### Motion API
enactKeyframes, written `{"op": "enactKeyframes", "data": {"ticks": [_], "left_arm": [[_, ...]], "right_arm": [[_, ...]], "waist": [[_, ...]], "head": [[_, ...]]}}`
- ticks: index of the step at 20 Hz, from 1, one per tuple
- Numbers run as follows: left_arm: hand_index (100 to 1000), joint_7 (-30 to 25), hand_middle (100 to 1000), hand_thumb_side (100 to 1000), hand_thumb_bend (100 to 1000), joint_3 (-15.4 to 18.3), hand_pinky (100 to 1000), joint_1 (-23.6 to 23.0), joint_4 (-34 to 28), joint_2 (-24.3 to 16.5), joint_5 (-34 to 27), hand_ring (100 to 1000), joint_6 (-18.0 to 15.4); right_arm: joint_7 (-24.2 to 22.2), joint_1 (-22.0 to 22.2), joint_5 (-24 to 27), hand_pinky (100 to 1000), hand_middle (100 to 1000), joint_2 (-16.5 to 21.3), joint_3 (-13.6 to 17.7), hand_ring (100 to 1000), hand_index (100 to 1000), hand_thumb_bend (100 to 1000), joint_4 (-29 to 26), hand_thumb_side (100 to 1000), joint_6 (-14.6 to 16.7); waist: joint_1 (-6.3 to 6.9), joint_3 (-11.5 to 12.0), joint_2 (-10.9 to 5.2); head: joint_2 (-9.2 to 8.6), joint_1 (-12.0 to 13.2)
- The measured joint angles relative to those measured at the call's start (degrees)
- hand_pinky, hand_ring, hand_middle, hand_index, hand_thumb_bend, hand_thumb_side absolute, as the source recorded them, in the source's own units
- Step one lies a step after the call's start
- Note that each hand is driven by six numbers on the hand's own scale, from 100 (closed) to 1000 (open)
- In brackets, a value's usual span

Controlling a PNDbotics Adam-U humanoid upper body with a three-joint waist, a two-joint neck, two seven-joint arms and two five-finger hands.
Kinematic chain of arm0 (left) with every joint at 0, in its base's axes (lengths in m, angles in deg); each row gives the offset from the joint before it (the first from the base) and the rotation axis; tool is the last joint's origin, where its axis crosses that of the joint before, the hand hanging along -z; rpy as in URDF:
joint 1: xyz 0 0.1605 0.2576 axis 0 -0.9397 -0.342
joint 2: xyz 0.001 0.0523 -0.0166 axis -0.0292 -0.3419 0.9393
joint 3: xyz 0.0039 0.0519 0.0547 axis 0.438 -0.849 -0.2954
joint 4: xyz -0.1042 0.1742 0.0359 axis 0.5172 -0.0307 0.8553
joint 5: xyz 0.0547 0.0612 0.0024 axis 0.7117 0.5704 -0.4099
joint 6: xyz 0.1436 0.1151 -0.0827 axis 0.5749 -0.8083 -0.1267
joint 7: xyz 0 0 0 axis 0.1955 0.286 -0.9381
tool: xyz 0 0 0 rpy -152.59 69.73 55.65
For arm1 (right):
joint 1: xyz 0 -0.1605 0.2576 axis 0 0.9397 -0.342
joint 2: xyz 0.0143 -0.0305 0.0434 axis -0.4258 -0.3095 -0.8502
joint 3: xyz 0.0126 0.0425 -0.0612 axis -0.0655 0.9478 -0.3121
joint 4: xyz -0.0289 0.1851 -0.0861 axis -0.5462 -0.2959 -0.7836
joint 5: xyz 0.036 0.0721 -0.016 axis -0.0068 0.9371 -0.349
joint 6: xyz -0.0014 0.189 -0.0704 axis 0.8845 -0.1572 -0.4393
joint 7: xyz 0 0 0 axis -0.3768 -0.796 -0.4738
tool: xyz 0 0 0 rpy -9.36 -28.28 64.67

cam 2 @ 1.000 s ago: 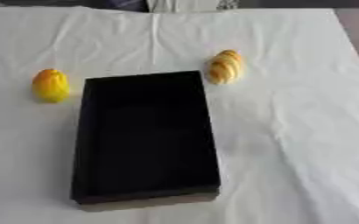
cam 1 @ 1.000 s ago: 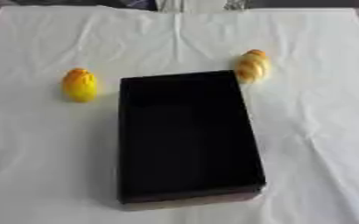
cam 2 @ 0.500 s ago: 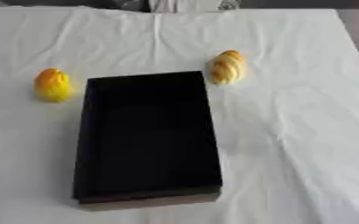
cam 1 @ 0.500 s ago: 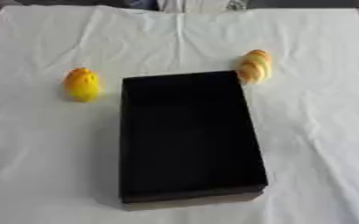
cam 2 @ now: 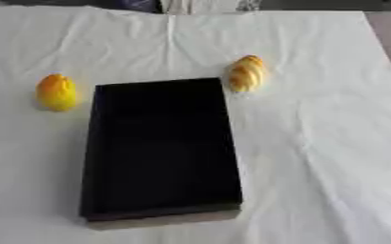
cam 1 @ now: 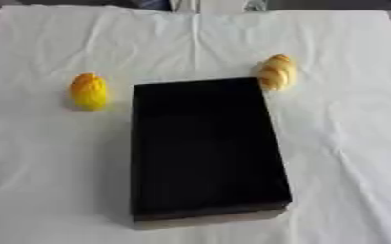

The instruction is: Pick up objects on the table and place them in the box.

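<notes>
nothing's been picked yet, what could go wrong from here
1. The yellow object and the striped orange object both look rounded, so either might roll across the white cloth if a hand nudges it before closing.
2. The striped one sits right by the far right corner of the black box, so fingers reaching for it could bump the wall and shift the box.
3. The wrinkled cloth could drag under a hand.

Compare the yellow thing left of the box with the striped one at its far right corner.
The yellow object is bright yellow with an orange top; the striped object is paler orange with light ridges. The yellow one stands apart from the black box; the striped one sits right by its corner. Both are small, rounded, outside the box.
</notes>
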Motion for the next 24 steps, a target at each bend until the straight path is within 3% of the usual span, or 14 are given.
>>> {"op": "enactKeyframes", "data": {"ticks": [2,4,10,12,17,20,24], "left_arm": [[916,-0.3,768,553,190,-0.3,839,0.0,0.0,-0.1,0.0,860,0.0],[916,-0.5,768,553,188,-0.5,839,0.0,0.0,-0.3,-0.1,860,-0.1],[916,-1.2,768,556,185,-1.1,839,0.4,0.0,-0.4,-0.6,861,-0.2],[916,-1.4,769,557,183,-1.3,839,0.5,0.0,-0.4,-0.6,861,-0.1],[916,-1.8,769,559,181,-1.5,839,0.5,0.0,-0.4,-1.1,862,-0.2],[917,-2.1,770,560,179,-1.7,839,0.6,0.0,-0.4,-1.2,862,-0.2],[917,-2.5,770,564,176,-2.0,839,0.7,0.0,-0.4,-1.5,863,-0.3]], "right_arm": [[-1.5,-2.4,-1.6,916,720,3.6,-1.4,946,892,100,5.4,137,-0.5],[-3.9,-4.7,-3.8,915,755,6.2,-3.4,960,902,100,11.5,157,1.0],[-12.3,-9.4,-14.1,918,857,8.7,-9.5,999,930,100,24.2,160,10.3],[-14.5,-9.6,-18.0,920,867,8.8,-10.9,1000,929,131,25.6,146,13.2],[-18.2,-9.7,-25.9,918,818,9.0,-12.7,1000,897,302,26.4,258,17.3],[-18.8,-10.3,-27.4,921,810,9.0,-13.2,998,901,297,26.3,332,18.2],[-19.4,-11.9,-28.0,921,818,8.9,-14.3,995,901,273,26.0,365,18.0]], "waist": [[-0.1,0.3,0.0],[-0.17,0.6,0.0],[-0.47,1.3,0.0],[-0.53,1.3,0.0],[-0.54,1.3,0.0],[-0.5,1.3,0.0],[-0.49,1.6,0.0]], "head": [[0.01,0.0],[0.02,-0.1],[0.0,-0.7],[0.0,-0.9],[0.0,-1.1],[0.0,-1.1],[-0.01,-1.5]]}}
